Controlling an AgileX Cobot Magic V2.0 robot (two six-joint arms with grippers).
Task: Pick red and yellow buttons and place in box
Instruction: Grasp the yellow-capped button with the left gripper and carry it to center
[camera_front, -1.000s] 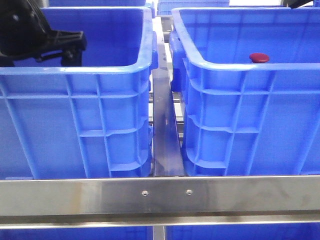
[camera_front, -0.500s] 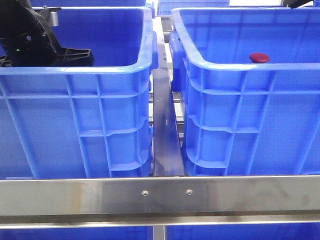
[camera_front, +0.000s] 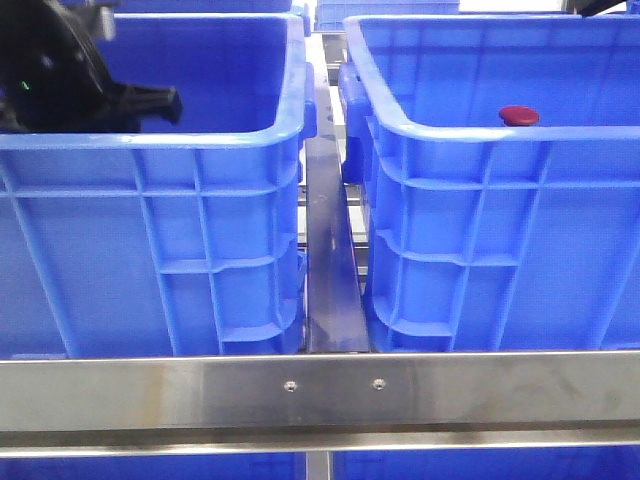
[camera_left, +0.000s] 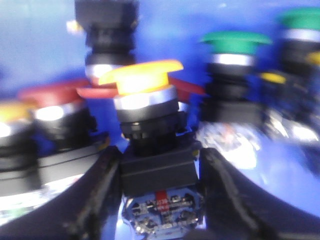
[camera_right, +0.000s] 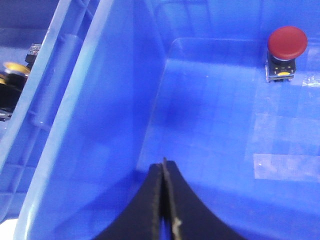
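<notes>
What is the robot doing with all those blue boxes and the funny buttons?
It is sorting push buttons. The left gripper is down inside the left crate, with its fingers on either side of a yellow button that stands among red and green ones. The picture is blurry, so a firm grip is not certain. The right gripper is shut and empty over the right crate, where one red button already sits.
</notes>
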